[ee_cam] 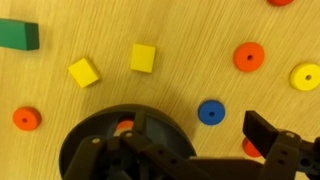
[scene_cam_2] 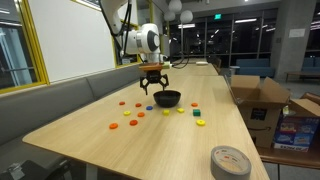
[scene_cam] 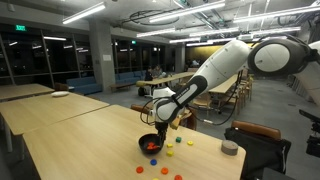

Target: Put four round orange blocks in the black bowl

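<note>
Pincer (scene_cam_2: 153,88) spread wide above black bowl (scene_cam_2: 167,101); orange block (ee_cam: 124,126) inside

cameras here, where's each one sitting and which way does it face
Exterior view: beside the table, looking across it at the black bowl; gripper and part of the arm show.
Exterior view: at the table's near end, looking along it at the black bowl; gripper and part of the arm show.
Wrist view: looking straight down; open gripper over the black bowl.
Shared: all three show the black bowl.
</note>
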Robot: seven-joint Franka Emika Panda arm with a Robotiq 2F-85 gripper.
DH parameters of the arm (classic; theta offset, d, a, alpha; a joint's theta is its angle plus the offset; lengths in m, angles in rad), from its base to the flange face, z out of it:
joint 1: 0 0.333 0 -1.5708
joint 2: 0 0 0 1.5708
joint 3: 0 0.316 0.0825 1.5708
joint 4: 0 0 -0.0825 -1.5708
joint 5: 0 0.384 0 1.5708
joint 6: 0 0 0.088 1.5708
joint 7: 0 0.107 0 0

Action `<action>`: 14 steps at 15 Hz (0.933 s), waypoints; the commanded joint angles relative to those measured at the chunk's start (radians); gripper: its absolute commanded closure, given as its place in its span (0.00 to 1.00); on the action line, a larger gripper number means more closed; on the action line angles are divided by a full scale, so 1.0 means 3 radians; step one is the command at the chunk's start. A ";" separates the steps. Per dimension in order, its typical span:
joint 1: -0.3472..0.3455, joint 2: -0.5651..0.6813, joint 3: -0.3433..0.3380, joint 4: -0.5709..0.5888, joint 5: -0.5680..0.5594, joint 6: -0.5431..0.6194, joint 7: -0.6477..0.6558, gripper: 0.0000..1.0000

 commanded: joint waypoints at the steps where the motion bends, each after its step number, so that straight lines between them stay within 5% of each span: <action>1: -0.0029 -0.0229 0.0064 -0.0320 0.0159 -0.0104 0.0105 0.00; 14: -0.0068 -0.0110 0.0262 -0.0724 0.0725 0.0317 0.0078 0.00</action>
